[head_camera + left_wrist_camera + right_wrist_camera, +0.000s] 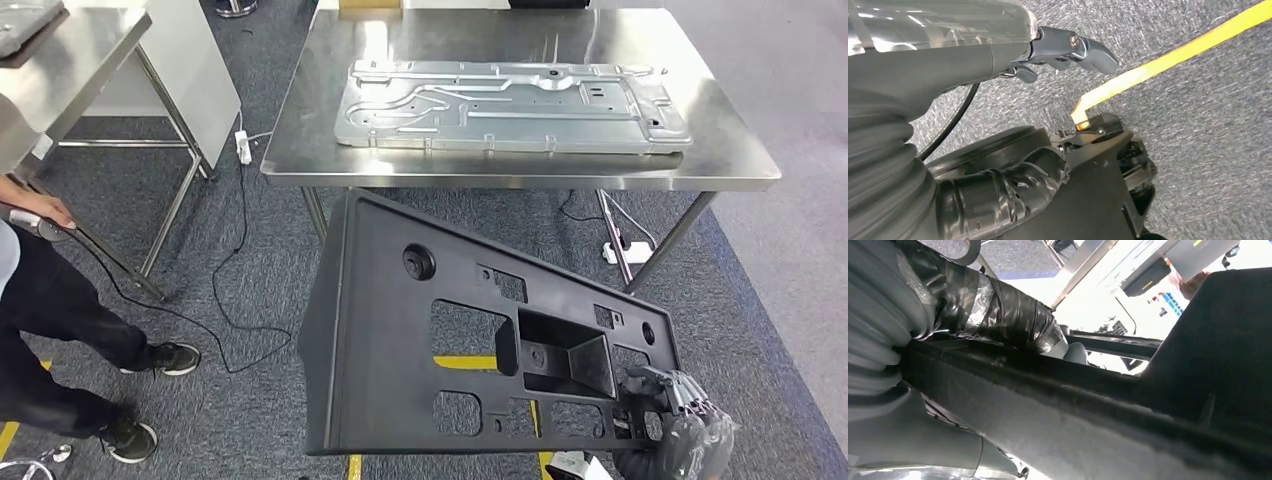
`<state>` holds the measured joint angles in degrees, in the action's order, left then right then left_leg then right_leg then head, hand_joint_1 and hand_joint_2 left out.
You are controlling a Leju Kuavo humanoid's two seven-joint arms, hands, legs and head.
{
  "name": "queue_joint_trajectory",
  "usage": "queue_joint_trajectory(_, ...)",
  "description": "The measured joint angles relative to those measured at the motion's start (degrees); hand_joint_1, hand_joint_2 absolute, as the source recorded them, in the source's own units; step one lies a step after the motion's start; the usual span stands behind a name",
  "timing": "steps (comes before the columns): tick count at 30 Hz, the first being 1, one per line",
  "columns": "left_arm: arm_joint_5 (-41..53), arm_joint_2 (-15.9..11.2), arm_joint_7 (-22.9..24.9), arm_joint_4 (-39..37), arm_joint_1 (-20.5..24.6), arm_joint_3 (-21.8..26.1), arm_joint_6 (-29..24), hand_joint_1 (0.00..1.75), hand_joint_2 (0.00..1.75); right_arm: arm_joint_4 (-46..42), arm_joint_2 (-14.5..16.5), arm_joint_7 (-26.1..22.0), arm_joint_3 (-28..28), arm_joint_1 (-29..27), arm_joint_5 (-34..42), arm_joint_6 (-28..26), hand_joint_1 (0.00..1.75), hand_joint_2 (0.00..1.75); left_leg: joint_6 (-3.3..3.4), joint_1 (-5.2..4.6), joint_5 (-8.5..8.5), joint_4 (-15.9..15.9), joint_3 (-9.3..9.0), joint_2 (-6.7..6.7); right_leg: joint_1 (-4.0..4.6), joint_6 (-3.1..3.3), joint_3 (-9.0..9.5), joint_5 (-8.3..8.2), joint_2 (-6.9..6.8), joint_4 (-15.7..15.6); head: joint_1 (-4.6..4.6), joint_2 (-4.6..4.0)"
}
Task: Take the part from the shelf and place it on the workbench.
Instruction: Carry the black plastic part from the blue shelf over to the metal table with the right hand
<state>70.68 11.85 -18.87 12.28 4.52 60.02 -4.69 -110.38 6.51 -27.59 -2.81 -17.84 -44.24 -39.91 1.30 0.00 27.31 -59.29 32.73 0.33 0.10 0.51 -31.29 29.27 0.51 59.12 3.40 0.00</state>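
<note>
black plastic part (400, 330) is carried in the air just short of the workbench (300, 170), not set down yet.

going left to right: a person (40, 290) is seen standing at the far left beside a second steel table (70, 60), with a cable (235, 260) trailing over the carpet. the left hand (1068, 50) is seen over the carpet in its wrist view, fingers loosely apart and nothing held. the part is held tilted, its near right corner gripped by the right hand (670, 420), whose taped fingers (1018, 322) are wrapped over the part's edge. a silver metal panel (510, 105) is already lying across most of the workbench top, so not much free steel is left. by the look of it the pickup is done; the last bit of approach and the placing remain.
</note>
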Motion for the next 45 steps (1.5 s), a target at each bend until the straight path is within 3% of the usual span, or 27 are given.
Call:
queue_joint_trajectory(4, 0.08, -0.01, -0.03, 0.00, -0.03, 0.00, 0.05, 0.00, 1.75, -0.05, -0.15, 0.01, -0.15, 0.12, -0.04, 0.00, 1.73, 1.75, 0.65, 0.35, -0.06, 1.36, -0.94, 0.09, -0.09, -1.23, -0.29, 1.12, -0.15, 1.33, 0.03, 0.00)
queue_joint_trajectory(6, 0.13, -0.01, -0.04, 0.00, 0.02, 0.00, 0.08, 0.00, 1.75, -0.06, -0.31, 0.02, -0.19, 0.20, -0.04, 0.00, 1.73, 1.75, 1.09, 0.56, -0.01, 1.86, -1.49, 0.16, -0.41, -1.92, -3.10, 3.77, -0.22, 6.91, 0.12, 0.00)
queue_joint_trajectory(8, 0.14, -0.01, -0.05, 0.00, 0.07, 0.00, 0.09, 0.00, 1.75, -0.01, -0.45, 0.04, -0.22, 0.22, -0.04, 0.00, 1.73, 1.75, 1.23, 0.59, 0.35, 1.85, -1.76, 0.18, -0.89, -2.53, -7.43, 6.08, -0.23, 13.99, 0.12, 0.00)
queue_joint_trajectory(9, 0.14, -0.01, -0.05, 0.00, 0.06, 0.00, 0.09, 0.00, 1.75, 0.02, -0.51, 0.06, -0.23, 0.21, -0.04, 0.00, 1.73, 1.75, 1.15, 0.63, 0.60, 1.82, -2.00, 0.18, -1.16, -2.80, -8.75, 5.84, -0.24, 15.63, 0.11, 0.00)
queue_joint_trajectory(10, 0.14, 0.00, -0.05, 0.00, 0.02, 0.00, 0.10, 0.00, 1.75, 0.05, -0.55, 0.07, -0.24, 0.21, -0.04, 0.00, 1.73, 1.75, 0.97, 0.73, 0.92, 1.78, -2.37, 0.15, -1.42, -3.04, -8.94, 4.35, -0.27, 14.99, 0.12, 0.00)
queue_joint_trajectory(12, 0.17, 0.03, -0.04, 0.00, -0.06, 0.00, 0.12, 0.00, 1.75, 0.07, -0.68, 0.11, -0.26, 0.25, -0.04, 0.00, 1.73, 1.75, 0.36, 1.00, 1.80, 1.58, -3.28, 0.09, -1.87, -3.40, -6.47, -0.43, -0.48, 8.45, 0.12, 0.00)
queue_joint_trajectory(13, 0.20, 0.05, -0.03, 0.00, -0.04, 0.00, 0.13, 0.00, 1.75, 0.09, -0.74, 0.14, -0.30, 0.27, -0.04, 0.01, 1.73, 1.75, -0.06, 1.00, 2.31, 1.36, -3.60, 0.05, -1.83, -3.40, -4.96, -2.03, -0.60, 4.99, 0.14, 0.00)
queue_joint_trajectory(15, 0.22, 0.05, -0.03, 0.00, 0.07, 0.00, 0.12, 0.00, 1.75, 0.10, -0.85, 0.20, -0.38, 0.35, -0.04, 0.01, 1.73, 1.75, -0.82, 0.84, 2.97, 1.16, -3.75, 0.05, -1.63, -2.75, -3.52, -2.51, -0.69, 1.71, 0.11, 0.00)
queue_joint_trajectory(19, 0.24, 0.04, -0.04, 0.00, 0.33, 0.00, 0.10, 0.00, 1.75, 0.05, -0.93, 0.29, -0.44, 0.37, -0.10, 0.01, 1.73, 1.75, -1.94, 0.96, 4.12, 0.03, -3.76, 0.19, -1.50, -0.86, -2.99, -1.68, -0.42, 1.06, 0.03, 0.00)
queue_joint_trajectory(21, 0.25, 0.04, -0.05, 0.00, 0.35, 0.00, 0.11, 0.00, 1.75, 0.04, -0.94, 0.25, -0.45, 0.45, -0.17, 0.01, 1.73, 1.75, -2.16, 1.04, 6.70, -5.56, -1.07, 0.14, -1.44, -0.13, -2.33, -1.35, -0.50, 0.76, 0.00, 0.00)
queue_joint_trajectory(23, 0.26, 0.04, -0.05, 0.00, 0.23, 0.00, 0.15, 0.00, 1.75, 0.04, -0.94, 0.16, -0.46, 0.51, -0.24, 0.01, 1.73, 1.75, -2.14, 1.04, 9.27, -13.30, 3.59, 0.13, -1.09, 0.38, -1.83, -0.90, -0.53, 0.73, -0.03, -0.01)
queue_joint_trajectory(24, 0.26, 0.04, -0.05, 0.00, 0.13, 0.00, 0.17, 0.00, 1.75, 0.04, -0.94, 0.11, -0.47, 0.51, -0.28, 0.01, 1.73, 1.75, -2.04, 1.02, 9.24, -15.54, 5.31, 0.13, -0.89, 0.54, -1.52, -0.64, -0.45, 0.73, -0.03, -0.01)
queue_joint_trajectory(25, 0.27, 0.04, -0.05, 0.00, 0.04, 0.00, 0.18, 0.00, 1.75, 0.04, -0.94, 0.04, -0.47, 0.51, -0.36, 0.01, 1.73, 1.75, -1.84, 0.98, 8.01, -15.64, 6.04, 0.12, -0.69, 0.63, -1.13, -0.36, -0.33, 0.73, -0.03, -0.01)
queue_joint_trajectory(27, 0.27, 0.04, -0.05, 0.00, -0.05, 0.00, 0.19, 0.00, 1.75, 0.04, -0.94, -0.08, -0.48, 0.52, -0.49, 0.02, 1.73, 1.75, -1.03, 0.68, 2.95, -9.88, 4.60, 0.07, -0.40, 0.62, -0.13, 0.29, -0.11, 0.72, -0.03, 0.00)
queue_joint_trajectory(29, 0.28, -0.04, -0.03, 0.00, -0.02, -0.01, 0.19, 0.00, 1.75, 0.05, -0.94, -0.16, -0.49, 0.57, -0.54, 0.02, 1.73, 1.75, -0.04, 0.17, -0.28, -3.39, 2.20, 0.03, -0.15, 0.30, 0.45, 0.96, -0.02, 0.77, -0.01, 0.00)
queue_joint_trajectory(32, 0.30, -0.09, 0.02, 0.00, 0.10, -0.02, 0.19, 0.00, 1.75, 0.04, -0.94, -0.20, -0.54, 0.65, -0.55, 0.02, 1.73, 1.75, 0.50, -0.29, -0.33, -0.50, 1.04, -0.02, -0.34, -0.59, 0.56, 1.32, -0.06, 0.50, -0.07, 0.00)
queue_joint_trajectory(35, 0.29, -0.07, 0.03, 0.00, -0.05, 0.00, 0.16, 0.00, 1.75, -0.05, -0.96, -0.25, -0.58, 0.75, -0.54, 0.01, 1.73, 1.75, 1.09, 0.22, -0.67, 1.19, -0.25, 0.06, -0.38, -1.44, 0.07, 2.63, -0.31, 2.45, -0.01, 0.00)
queue_joint_trajectory(38, 0.30, -0.05, 0.03, 0.00, 0.10, -0.01, 0.16, 0.00, 1.75, -0.08, -0.96, -0.36, -0.60, 0.84, -0.51, 0.00, 1.73, 1.75, 1.53, 0.39, -0.28, 1.76, -1.20, 0.12, -0.68, -2.12, -5.60, 6.43, -0.37, 12.31, 0.07, 0.00)
queue_joint_trajectory(39, 0.32, -0.05, 0.03, 0.00, 0.11, -0.01, 0.16, 0.00, 1.75, -0.07, -0.97, -0.40, -0.60, 0.83, -0.50, 0.00, 1.73, 1.75, 1.51, 0.41, 0.01, 1.74, -1.48, 0.11, -0.88, -2.35, -7.39, 6.66, -0.38, 14.75, 0.08, 0.00)
queue_joint_trajectory(40, 0.36, -0.05, 0.03, 0.00, 0.09, -0.01, 0.16, 0.00, 1.75, -0.07, -0.97, -0.45, -0.60, 0.82, -0.50, 0.00, 1.73, 1.75, 1.39, 0.46, 0.35, 1.70, -1.86, 0.08, -1.11, -2.57, -8.28, 5.69, -0.39, 15.24, 0.07, 0.00)
queue_joint_trajectory(41, 0.40, -0.05, 0.03, 0.00, 0.04, 0.00, 0.16, 0.00, 1.75, -0.07, -0.98, -0.52, -0.60, 0.83, -0.50, 0.00, 1.73, 1.75, 1.22, 0.54, 0.76, 1.64, -2.36, 0.04, -1.33, -2.76, -8.07, 3.61, -0.43, 13.57, 0.07, 0.00)
queue_joint_trajectory(43, 0.53, -0.05, 0.03, 0.00, -0.04, -0.01, 0.17, 0.00, 1.75, -0.04, -0.98, -0.62, -0.60, 0.89, -0.50, 0.01, 1.73, 1.75, 0.63, 0.67, 1.74, 1.44, -3.33, -0.05, -1.63, -2.96, -5.49, -1.11, -0.53, 6.66, 0.09, 0.00)
queue_joint_trajectory(45, 0.62, -0.05, 0.03, 0.00, 0.02, -0.01, 0.16, 0.00, 1.75, -0.06, -0.99, -0.67, -0.62, 0.98, -0.51, 0.02, 1.73, 1.75, -0.14, 0.54, 2.58, 1.13, -3.67, -0.13, -1.54, -2.59, -3.48, -2.57, -0.56, 2.01, 0.07, 0.00)
